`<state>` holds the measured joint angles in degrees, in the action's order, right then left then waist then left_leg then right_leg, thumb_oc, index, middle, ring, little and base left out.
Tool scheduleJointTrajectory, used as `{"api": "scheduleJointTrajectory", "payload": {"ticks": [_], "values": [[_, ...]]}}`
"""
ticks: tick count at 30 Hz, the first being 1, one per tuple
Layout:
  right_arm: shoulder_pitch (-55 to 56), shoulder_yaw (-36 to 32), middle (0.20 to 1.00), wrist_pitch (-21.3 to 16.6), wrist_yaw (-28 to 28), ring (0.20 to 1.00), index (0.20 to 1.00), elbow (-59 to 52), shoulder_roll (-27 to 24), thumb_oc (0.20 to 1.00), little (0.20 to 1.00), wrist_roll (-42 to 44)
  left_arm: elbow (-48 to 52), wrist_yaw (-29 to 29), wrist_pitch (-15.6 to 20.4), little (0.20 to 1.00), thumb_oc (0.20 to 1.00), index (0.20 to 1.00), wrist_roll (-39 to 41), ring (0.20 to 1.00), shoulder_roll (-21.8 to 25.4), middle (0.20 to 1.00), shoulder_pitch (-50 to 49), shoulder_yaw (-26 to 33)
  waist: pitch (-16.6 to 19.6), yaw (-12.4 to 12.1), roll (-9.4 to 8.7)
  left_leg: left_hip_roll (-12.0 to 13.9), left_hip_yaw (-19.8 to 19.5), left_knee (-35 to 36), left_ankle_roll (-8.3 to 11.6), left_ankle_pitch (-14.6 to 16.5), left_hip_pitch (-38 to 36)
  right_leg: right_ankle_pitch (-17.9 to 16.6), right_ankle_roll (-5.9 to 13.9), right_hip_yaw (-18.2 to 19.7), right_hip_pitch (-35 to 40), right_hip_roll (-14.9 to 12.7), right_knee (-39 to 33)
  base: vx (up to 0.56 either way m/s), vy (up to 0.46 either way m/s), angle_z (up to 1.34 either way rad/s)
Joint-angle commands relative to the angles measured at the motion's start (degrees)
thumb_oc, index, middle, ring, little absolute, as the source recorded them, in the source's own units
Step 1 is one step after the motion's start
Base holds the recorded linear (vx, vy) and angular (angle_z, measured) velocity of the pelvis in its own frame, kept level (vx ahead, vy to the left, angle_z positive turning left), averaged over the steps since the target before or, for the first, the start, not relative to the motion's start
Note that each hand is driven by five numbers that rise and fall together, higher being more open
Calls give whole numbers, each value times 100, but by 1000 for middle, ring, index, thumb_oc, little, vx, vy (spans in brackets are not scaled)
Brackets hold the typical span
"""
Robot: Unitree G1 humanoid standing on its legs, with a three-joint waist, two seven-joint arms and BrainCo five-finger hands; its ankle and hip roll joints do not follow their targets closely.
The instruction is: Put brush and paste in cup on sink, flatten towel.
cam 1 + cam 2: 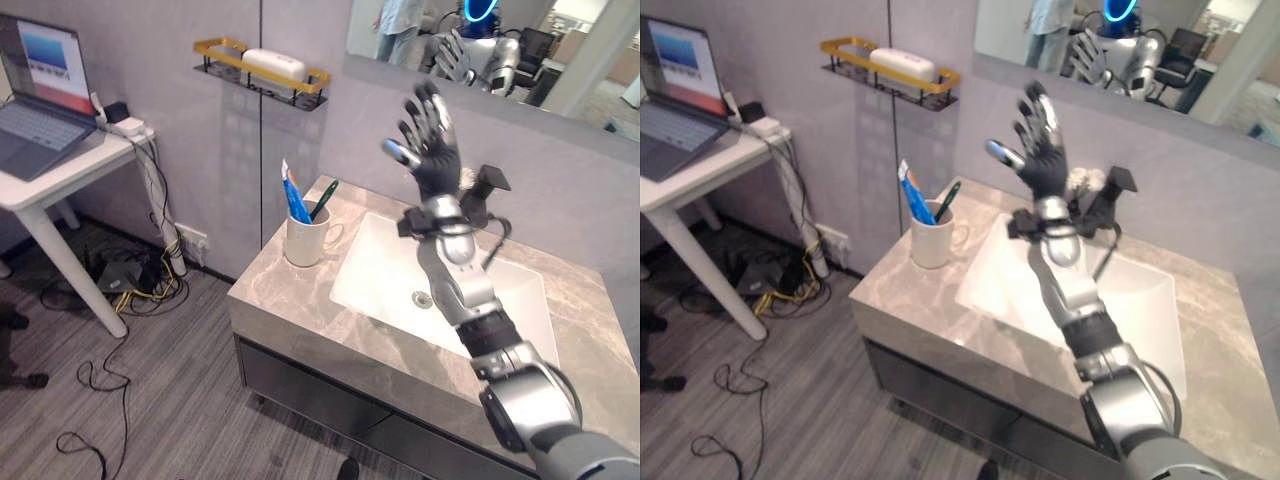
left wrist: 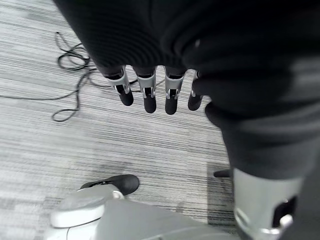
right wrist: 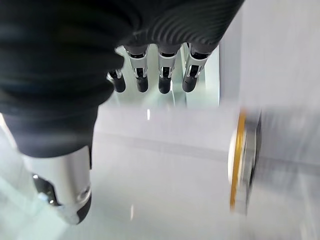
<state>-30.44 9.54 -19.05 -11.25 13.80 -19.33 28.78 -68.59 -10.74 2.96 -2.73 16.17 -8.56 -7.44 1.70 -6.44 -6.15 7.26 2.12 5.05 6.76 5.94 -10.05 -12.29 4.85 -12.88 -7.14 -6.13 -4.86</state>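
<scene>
1. Marble-grey counter (image 1: pixel 290 300) carries a white sink basin (image 1: pixel 375 270), and a white cup (image 1: pixel 305 240) stands on the counter just beside the basin, near the wall.
2. Inside the cup stand the blue paste tube (image 1: pixel 294 198) and the dark green brush (image 1: pixel 324 199), both leaning a little and rising above the rim.
3. The right hand (image 1: pixel 430 150) is raised high above the basin, in front of the wall below the mirror (image 1: pixel 500 50); its fingers are straight and spread wide, and it holds nothing (its own wrist view shows the fingers (image 3: pixel 163 70) extended in a row, with the thumb apart from them).
4. The left hand (image 2: pixel 150 90) shows in its own wrist view, hanging over the grey striped floor (image 2: pixel 75 140); the fingers are straight, close side by side, and hold nothing.
5. On the wall above the cup hangs a yellow and black rack (image 1: pixel 262 72), and a folded white towel (image 1: pixel 274 64) lies on it.
6. Well apart from the sink, a white table (image 1: pixel 60 170) bears an open laptop (image 1: pixel 35 100), with cables on the floor under it.
</scene>
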Motion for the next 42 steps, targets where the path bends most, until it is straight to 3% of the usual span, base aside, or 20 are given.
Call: {"api": "scheduleJointTrajectory", "payload": {"ticks": [1, 3, 5, 7, 9, 14, 16, 17, 18, 19, 20, 22, 26, 28, 30, 32, 38, 41, 42], "values": [[95, -639, 1000, -334, -50, 1000, 1000, -419, -437, 1000, 1000, 34, -295, 62, 46, 1000, 1000, 1000, -89, 1000, -37, 1000, 278, -35, -357, 27, -24, -260, -91, -30, -568, 132, -331, -166, 741, 197, 335, -575, 206, -10, 53, -1], [666, -1100, 1000, -343, -111, 1000, 1000, -471, -657, 1000, 1000, -160, -327, 142, 79, 1000, 1000, 1000, -209, 1000, -100, 1000, 223, 30, -350, 129, -12, -343, -52, -129, -627, 234, -329, -246, 789, 236, 330, -635, 203, -42, 80, -13], [1399, -2018, 1000, -459, -362, 1000, 1000, -397, -895, 1000, 1000, -427, -430, 228, 108, 1000, 1000, 1000, -399, 1000, -199, 1000, 149, 88, -376, 332, 14, -487, 1, -271, -729, 356, -294, -449, 865, 353, 279, -737, 212, -106, 131, -20], [1597, -2289, 1000, -471, -464, 1000, 1000, -394, -999, 1000, 1000, -580, -453, 249, 123, 1000, 1000, 1000, -448, 1000, -231, 1000, 130, 93, -388, 381, 21, -547, 19, -333, -769, 393, -277, -517, 895, 400, 243, -779, 225, -72, 91, -15], [1960, -2878, 1000, -549, -745, 1000, 1000, -352, -1186, 1000, 1000, -876, -521, 290, 141, 1000, 1000, 1000, -510, 1000, -282, 1000, 111, 135, -441, 581, 33, -686, 101, -404, -851, 450, -255, -764, 966, 528, 143, -867, 241, -100, 99, -24], [2050, -3263, 1000, -643, -1004, 1000, 1000, -97, -1111, 1000, 1000, -779, -618, 317, 120, 1000, 1000, 1000, -588, 1000, -302, 1000, 165, 79, -488, 776, 100, -841, 292, -279, -915, 386, -288, -1019, 1015, 657, -17, -916, 176, -86, 63, -29], [1979, -3252, 1000, -808, -783, 1000, 1000, 56, -752, 1000, 1000, 116, -616, 322, 115, 1000, 1000, 1000, -527, 1000, -298, 1000, 167, 53, -545, 877, 192, -879, 462, -184, -946, 293, -301, -1138, 1015, 590, -186, -945, 245, -110, 42, -61], [1973, -3254, 1000, -823, -744, 1000, 1000, 81, -762, 1000, 1000, 162, -616, 323, 114, 1000, 1000, 1000, -525, 1000, -293, 1000, 170, 57, -548, 875, 190, -877, 469, -180, -946, 291, -303, -1134, 1015, 598, -197, -942, 261, -120, 45, -45], [1928, -3189, 1000, -892, -618, 1000, 1000, 80, -620, 1000, 1000, 547, -554, 330, 115, 1000, 1000, 1000, -477, 1000, -305, 1000, 203, 28, -630, 846, 285, -843, 563, -189, -969, 246, -279, -799, 965, 289, -252, -919, 540, -260, 121, -44], [2048, -3078, 1000, -931, -393, 1000, 1000, 83, -339, 1000, 1000, 1143, -344, 314, 126, 1000, 1000, 1000, -302, 1000, -307, 1000, 225, 9, -731, 814, 453, -780, 772, -215, -1007, 107, -130, -64, 776, -238, -105, -796, 1166, -270, 112, -47], [2053, -3082, 1000, -938, -368, 1000, 1000, 93, -339, 1000, 1000, 1168, -334, 316, 119, 1000, 1000, 1000, -299, 1000, -299, 1000, 218, 8, -721, 824, 427, -795, 763, -211, -1001, 79, -110, -40, 758, -242, -143, -821, 1215, -239, 67, -61], [2336, -3103, 1000, -885, -142, 1000, 1000, 609, -8, 1000, 1000, 1828, 49, 325, 122, 1000, 1000, 1000, -51, 1000, -227, 1000, 154, -31, -599, 819, 482, -762, 900, -73, -975, -124, 37, 418, 652, -106, 153, -393, 1522, -106, -38, -49], [2515, -3001, 1000, -549, -232, 1000, 1000, 1575, -323, 1000, 1000, 1375, 231, 398, 193, 1000, 1000, 1000, 6, 1000, -146, 1000, 150, -52, -521, 785, 490, -705, 937, -6, -868, -269, 218, 454, 601, -129, 299, -257, 1124, -39, -79, -4], [2692, -2898, 1000, -224, -333, 1000, 1000, 2430, -653, 1000, 1000, 618, 174, 395, 222, 1000, 1000, 1000, -36, 1000, -107, 1000, 189, -59, -490, 799, 511, -634, 971, -5, -802, -263, 252, 570, 561, -187, 352, -196, 991, 38, -92, -7], [2776, -2878, 1000, -94, -247, 1000, 1000, 3255, -760, 1000, 1000, 566, -93, 389, 193, 1000, 1000, 1000, -96, 1000, -197, 1000, 258, -85, -477, 862, 495, -575, 978, -16, -717, -310, 279, 620, 483, -180, 411, -145, 768, 86, -162, -24], [2884, -2815, 1000, 0, 27, 1000, 1000, 3910, -615, 1000, 1000, 941, -318, 380, 193, 1000, 1000, 1000, -92, 1000, -306, 1000, 311, -111, -489, 912, 518, -473, 1021, -37, -620, -348, 252, 690, 405, -192, 466, -94, 699, 116, -198, -15], [3132, -2403, 1000, 360, 276, 1000, 1000, 4905, -563, 1000, 1000, 457, -407, 397, 260, 1000, 1000, 1000, -57, 1000, -330, 1000, 356, -119, -536, 998, 558, -288, 1025, -173, -425, -517, 297, 822, 270, -180, 527, 23, 632, 61, -143, -2], [3231, -2241, 1000, 437, 357, 1000, 1000, 5184, -425, 1000, 1000, 472, -384, 385, 308, 1000, 1000, 1000, 19, 1000, -284, 1000, 443, -111, -635, 1063, 548, -157, 969, -792, -290, -564, 563, 909, 126, -118, 526, 104, 588, 8, -164, 8], [3358, -1974, 1000, 523, 452, 1000, 1000, 5245, -400, 1000, 1000, 224, -269, 351, 358, 1000, 1000, 1000, 76, 1000, -230, 1000, 497, -81, -788, 1045, 503, -43, 858, -1695, -168, -722, 976, 1005, -24, -105, 622, 166, 536, -16, -264, 14]]}}
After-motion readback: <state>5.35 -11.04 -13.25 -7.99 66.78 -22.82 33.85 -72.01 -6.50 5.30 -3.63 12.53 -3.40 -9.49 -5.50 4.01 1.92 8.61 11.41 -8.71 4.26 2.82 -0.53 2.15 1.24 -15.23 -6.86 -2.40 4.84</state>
